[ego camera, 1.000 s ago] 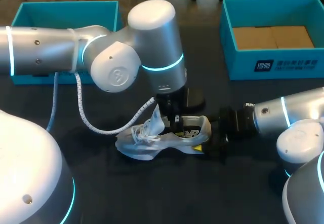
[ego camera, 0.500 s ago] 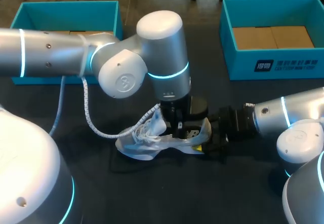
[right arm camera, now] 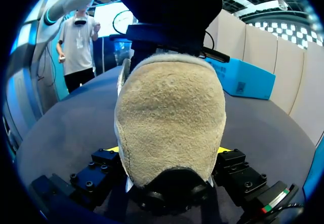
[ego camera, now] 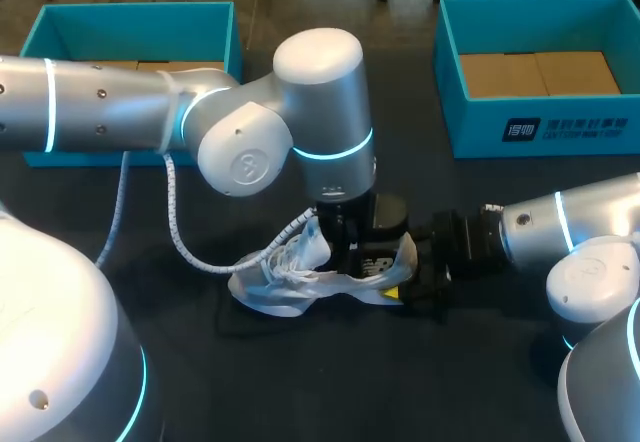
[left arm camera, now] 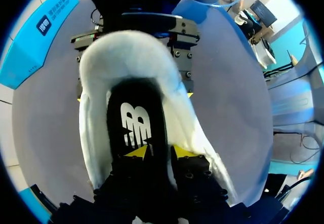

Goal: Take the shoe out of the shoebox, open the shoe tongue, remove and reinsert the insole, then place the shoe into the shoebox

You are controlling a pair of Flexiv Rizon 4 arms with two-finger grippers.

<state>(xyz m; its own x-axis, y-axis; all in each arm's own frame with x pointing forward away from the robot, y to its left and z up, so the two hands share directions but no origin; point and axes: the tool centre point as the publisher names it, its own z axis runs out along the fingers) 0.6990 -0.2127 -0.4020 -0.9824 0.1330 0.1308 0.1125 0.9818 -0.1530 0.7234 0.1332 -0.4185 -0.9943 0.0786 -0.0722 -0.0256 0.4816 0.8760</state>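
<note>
Over the last second the left arm point(ego camera: 250, 142) has swung rightward and lower, bringing its pincer point(ego camera: 350, 247) down from above the shoe point(ego camera: 300, 282) into the shoe's opening; the shoe itself and the right arm point(ego camera: 560, 227) have stayed where they were.

The pale shoe lies on the dark tabletop point(ego camera: 300, 382) at the middle of the head view, toe pointing left, its white laces point(ego camera: 285, 260) bunched loosely over the front. In the left wrist view the pincer point(left arm camera: 161, 152) sits inside the shoe on the black insole point(left arm camera: 134, 117), its two yellow tips standing close on either side of the insole's edge and pinching it.

The right arm comes in from the right edge, its pincer point(ego camera: 415, 277) at the heel end of the shoe. In the right wrist view the tan heel fills the space between the fingers point(right arm camera: 223, 150), which press it from both sides, so this pincer point(right arm camera: 168, 150) is clamped on the shoe.

One teal shoebox point(ego camera: 540, 127) stands at the upper right of the head view, a second teal box point(ego camera: 50, 37) at the upper left, both well apart from the shoe.
</note>
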